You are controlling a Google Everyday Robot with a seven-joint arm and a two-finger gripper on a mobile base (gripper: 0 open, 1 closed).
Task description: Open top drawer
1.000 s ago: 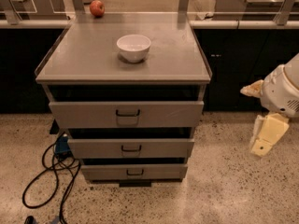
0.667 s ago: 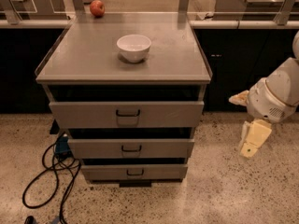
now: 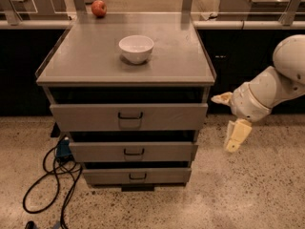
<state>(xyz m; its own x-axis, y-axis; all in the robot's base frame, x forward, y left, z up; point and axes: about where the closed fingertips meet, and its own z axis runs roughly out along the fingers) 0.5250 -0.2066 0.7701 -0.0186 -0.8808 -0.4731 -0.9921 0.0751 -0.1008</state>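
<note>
The top drawer point(image 3: 162, 117) is the widest grey drawer of three, right under the cabinet top, with a small black wire handle point(image 3: 130, 115) centred on its front. A dark gap shows above its front. My gripper point(image 3: 229, 118) hangs in the air to the right of the cabinet, level with the top drawer's right end and a little apart from it. Its two cream fingers point(image 3: 237, 135) are spread apart and hold nothing.
A white bowl point(image 3: 136, 48) sits on the cabinet top point(image 3: 86, 56), with a red apple point(image 3: 98, 7) behind it. Two narrower drawers point(image 3: 162, 151) lie below. Black cables point(image 3: 52, 175) lie on the floor at lower left. Dark counters stand on both sides.
My arm and gripper have moved left, toward the cabinet's right side. The drawers, bowl and apple have not moved.
</note>
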